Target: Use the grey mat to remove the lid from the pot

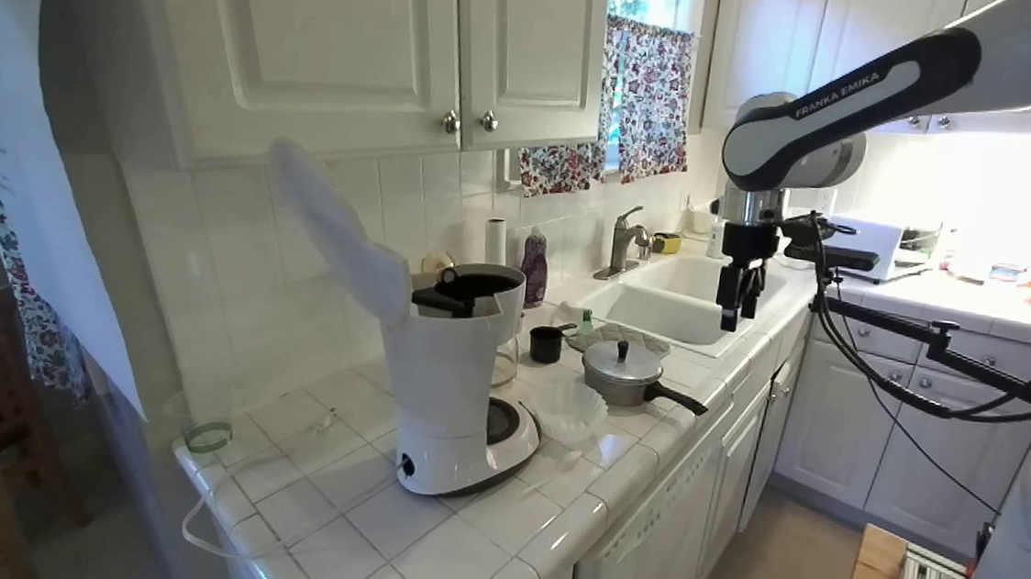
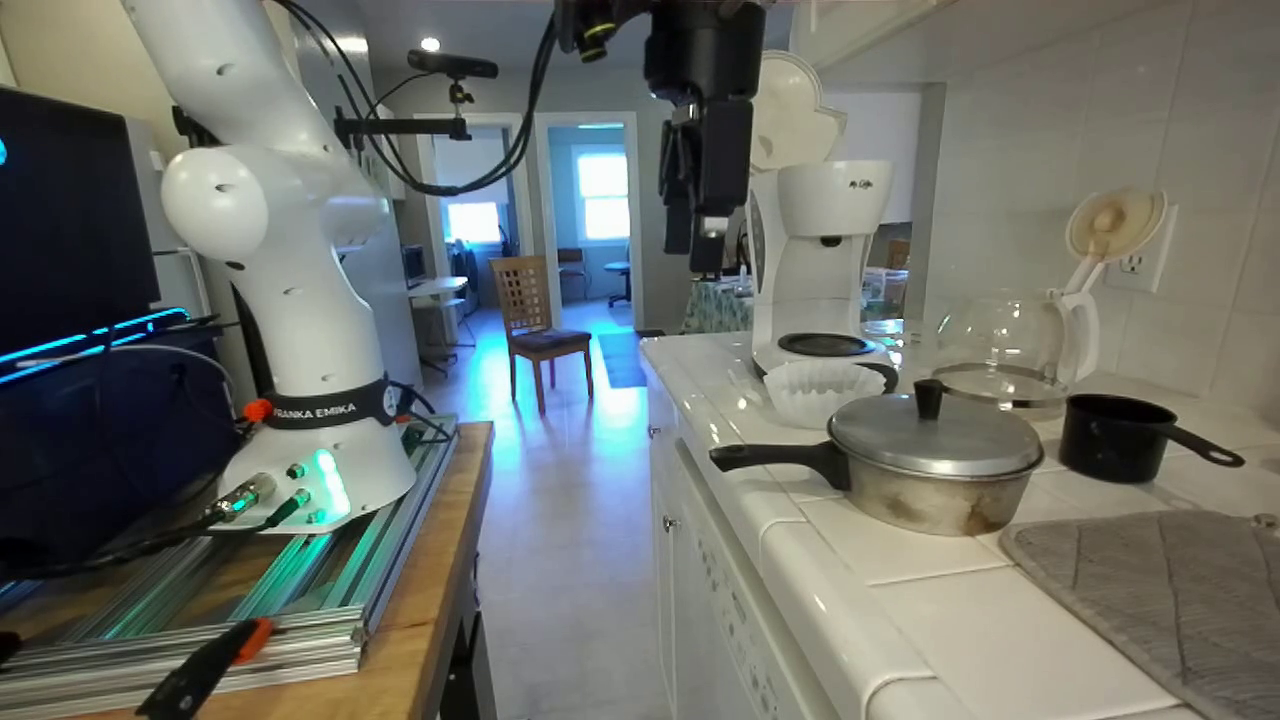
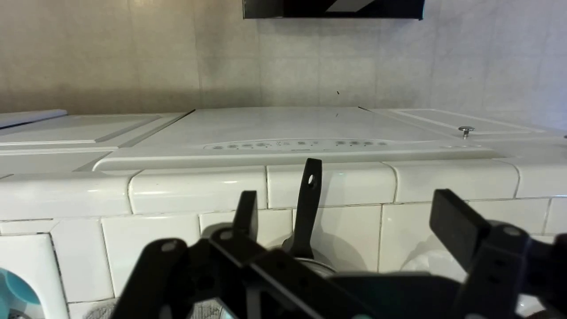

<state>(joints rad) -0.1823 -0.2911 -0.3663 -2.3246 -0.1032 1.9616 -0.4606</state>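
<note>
Grey quilted mat (image 2: 1170, 600) lies flat on counter (image 2: 1000, 630), near and right of saucepan (image 2: 930, 502) in exterior view; lid (image 2: 970, 437) on. Gripper (image 3: 350, 217) empty, fingers (image 3: 246, 212) spread wide. I'd pinch mat mid-edge away from saucepan, lift slow, drape evenly over black knob (image 2: 929, 400) before gripping.

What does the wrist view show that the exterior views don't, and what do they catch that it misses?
Only the wrist view: the wide gap between the open jaws, the hole near the end of the handle of the pot, and a teal item apparently in the sink.

Only the exterior views: the knob on the lid, the black handled cup and the Franka arm.

Shared: the jaws, the handle, the dishwasher and the grey mat, though the wrist view gives only slivers of the mat.
</note>
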